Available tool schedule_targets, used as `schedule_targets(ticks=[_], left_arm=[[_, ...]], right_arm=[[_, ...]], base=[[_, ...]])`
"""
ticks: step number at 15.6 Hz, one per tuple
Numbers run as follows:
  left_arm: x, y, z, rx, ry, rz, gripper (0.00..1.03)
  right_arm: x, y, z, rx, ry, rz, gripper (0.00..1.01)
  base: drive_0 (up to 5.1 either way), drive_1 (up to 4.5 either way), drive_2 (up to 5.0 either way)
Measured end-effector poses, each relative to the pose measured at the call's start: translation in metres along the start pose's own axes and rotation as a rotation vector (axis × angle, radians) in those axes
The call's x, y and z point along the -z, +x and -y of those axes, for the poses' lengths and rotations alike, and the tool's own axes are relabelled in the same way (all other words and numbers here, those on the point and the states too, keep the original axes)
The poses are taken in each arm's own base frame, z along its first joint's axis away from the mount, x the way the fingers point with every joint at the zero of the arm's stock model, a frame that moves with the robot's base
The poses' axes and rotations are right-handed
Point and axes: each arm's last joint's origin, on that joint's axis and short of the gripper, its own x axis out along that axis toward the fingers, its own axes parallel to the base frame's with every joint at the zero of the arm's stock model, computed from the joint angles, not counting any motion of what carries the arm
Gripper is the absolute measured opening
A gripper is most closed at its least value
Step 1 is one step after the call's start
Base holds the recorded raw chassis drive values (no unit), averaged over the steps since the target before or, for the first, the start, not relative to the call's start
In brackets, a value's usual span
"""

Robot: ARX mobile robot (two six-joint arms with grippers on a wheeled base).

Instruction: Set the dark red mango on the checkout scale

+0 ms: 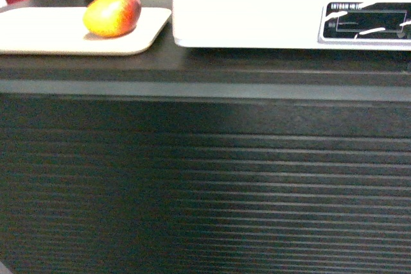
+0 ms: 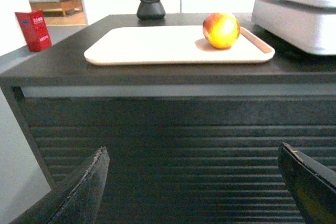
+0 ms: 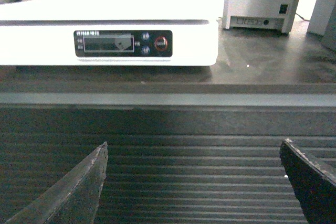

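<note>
Head view: the black checkout tabletop crosses the top of the frame, ribbed front below. Upper right, the white scale sits on it. Upper left, a beige tray carries the dark red mango, just beside the scale. Left pincer gapes wide and empty before the ribs; right pincer likewise.

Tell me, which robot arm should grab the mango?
Left, probably. The dark red mango lies on the beige tray ahead of the open left gripper; the right gripper faces the scale.
</note>
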Motion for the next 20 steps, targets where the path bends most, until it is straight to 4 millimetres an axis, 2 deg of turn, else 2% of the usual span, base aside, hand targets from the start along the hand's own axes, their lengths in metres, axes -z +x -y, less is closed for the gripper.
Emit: schedule_targets(ticks=[20], left_arm=[[0.0, 0.0, 0.0, 0.0, 0.0, 0.0, 0.98]], right_arm=[[0.0, 0.0, 0.0, 0.0, -0.001, 0.0, 0.98]], base=[[0.0, 0.0, 0.0]])
